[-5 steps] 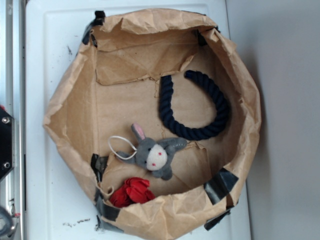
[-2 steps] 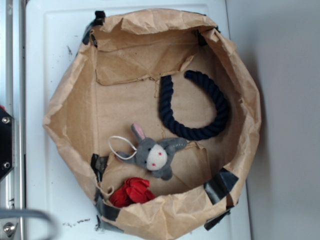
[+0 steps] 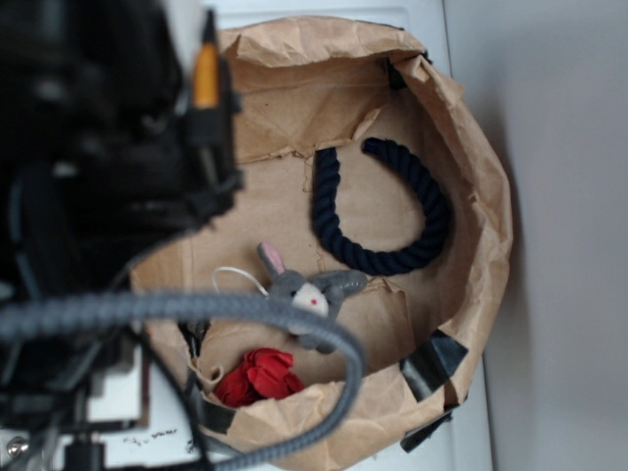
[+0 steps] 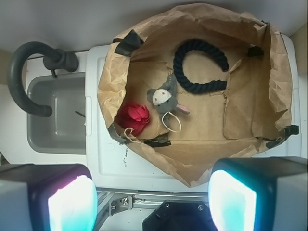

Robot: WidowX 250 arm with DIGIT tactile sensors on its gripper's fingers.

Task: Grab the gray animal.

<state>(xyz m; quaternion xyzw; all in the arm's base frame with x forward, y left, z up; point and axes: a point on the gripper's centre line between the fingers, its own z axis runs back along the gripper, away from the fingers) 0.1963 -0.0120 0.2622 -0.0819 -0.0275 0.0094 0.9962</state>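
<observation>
Pretty much nothing of the job is done yet, from where I'm standing. The gripper (image 4: 151, 199) hangs high over the near edge of the bag (image 4: 202, 166), jaws spread wide apart with nothing between them, well apart from everything inside. So the whole grab is left, I'd say: get over the toy, drop down, close.

Going left to right in the wrist view: there's a sink (image 4: 57, 115) with a black faucet (image 4: 29, 72) at the left of the frame, empty as far as I can see. Then the brown paper bag, folded down into a sort of tub on the white counter (image 4: 110, 159). Inside it, a red lump (image 4: 134, 115) sits at the lower left corner. Just right of it lies the gray animal (image 4: 163, 96), white face up, its white loop cord (image 4: 172, 121) trailing toward the lower edge. Upper right of that is a navy rope (image 4: 199, 62) curled in a C, its curved side just beside the animal's leg; can't tell if they touch.

In the exterior view the arm (image 3: 88, 167) blocks the left half, a gray cable (image 3: 196, 309) crossing in front of the animal (image 3: 309, 299).
</observation>
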